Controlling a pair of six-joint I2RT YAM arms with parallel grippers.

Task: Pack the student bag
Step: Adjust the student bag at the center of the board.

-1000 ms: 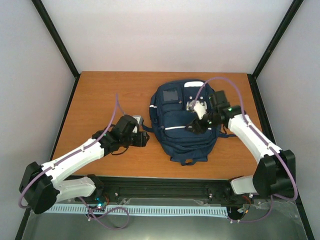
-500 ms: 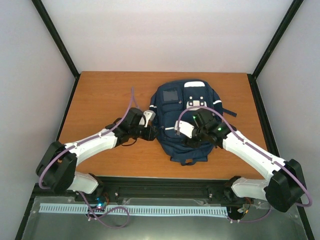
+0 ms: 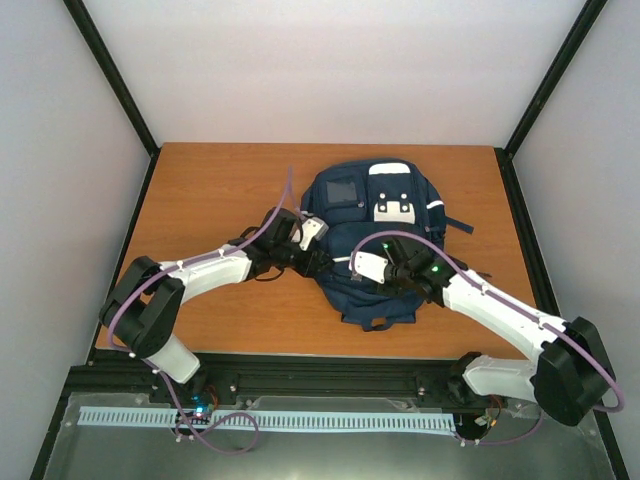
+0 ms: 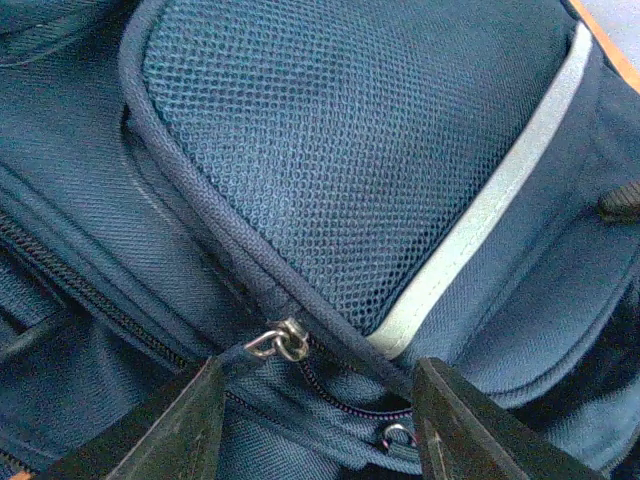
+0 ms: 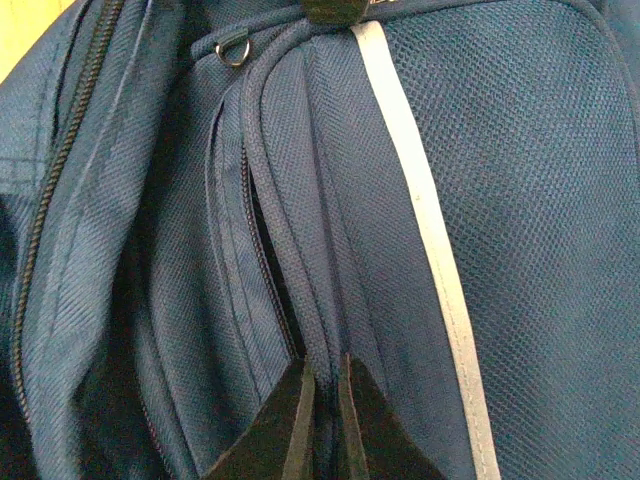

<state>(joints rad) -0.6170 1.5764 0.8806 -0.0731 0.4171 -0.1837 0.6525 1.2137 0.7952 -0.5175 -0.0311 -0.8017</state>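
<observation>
The student bag (image 3: 365,205), navy with white stripe trim, lies flat on the wooden table (image 3: 210,190). My left gripper (image 3: 320,264) is at the bag's left side. In the left wrist view it (image 4: 320,372) stands open, its fingers straddling a zip with a metal zipper pull (image 4: 280,342) just ahead of them, below a mesh pocket (image 4: 340,150). My right gripper (image 3: 382,282) is on the bag's lower front. In the right wrist view it (image 5: 325,365) is shut, pinching a raised fold of bag fabric beside an open zip seam (image 5: 262,260), left of the white stripe (image 5: 420,220).
A small metal ring (image 4: 397,435) sits by the left gripper's right finger, and a D-ring (image 5: 232,47) at the top of the right wrist view. White patches (image 3: 392,208) mark the bag's upper front. Black frame posts (image 3: 110,70) flank the table.
The left gripper has swung right from the table onto the bag's left side. The right gripper has come down from the bag's upper front to its lower front and shut on the fabric.
</observation>
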